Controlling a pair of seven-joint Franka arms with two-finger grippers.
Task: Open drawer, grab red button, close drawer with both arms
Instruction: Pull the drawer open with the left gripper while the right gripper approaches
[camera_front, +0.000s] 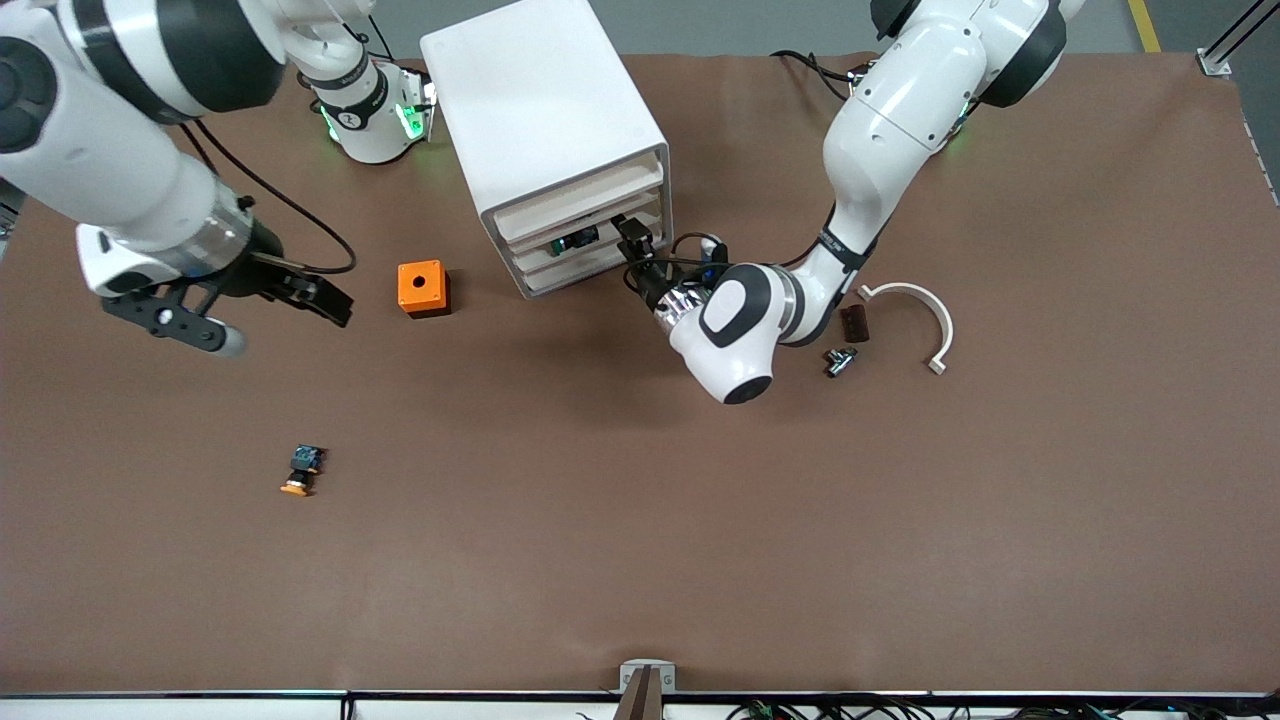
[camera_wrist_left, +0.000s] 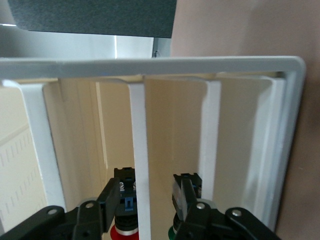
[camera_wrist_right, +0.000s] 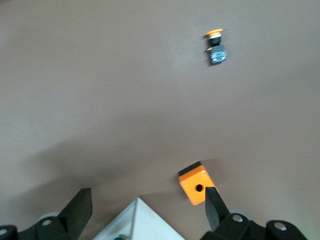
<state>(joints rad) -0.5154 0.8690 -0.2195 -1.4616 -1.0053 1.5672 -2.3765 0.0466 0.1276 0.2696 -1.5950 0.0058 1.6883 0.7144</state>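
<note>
The white drawer cabinet (camera_front: 540, 110) stands near the robots' bases. My left gripper (camera_front: 633, 243) is at its drawer fronts, open, with its fingers on either side of a white front bar (camera_wrist_left: 140, 150) and not touching it. In the left wrist view (camera_wrist_left: 146, 187) the red-capped button (camera_wrist_left: 123, 231) shows inside, past one finger. A green-capped switch (camera_wrist_left: 173, 233) sits in the neighbouring slot. A dark part (camera_front: 575, 240) shows in the middle drawer gap. My right gripper (camera_front: 275, 320) is open and empty, up over the table toward the right arm's end.
An orange box with a hole (camera_front: 422, 288) stands beside the cabinet and also shows in the right wrist view (camera_wrist_right: 194, 185). An orange-capped switch (camera_front: 303, 470) lies nearer the front camera. A white curved bracket (camera_front: 915, 310), a dark block (camera_front: 853, 323) and a metal part (camera_front: 840, 360) lie by the left arm.
</note>
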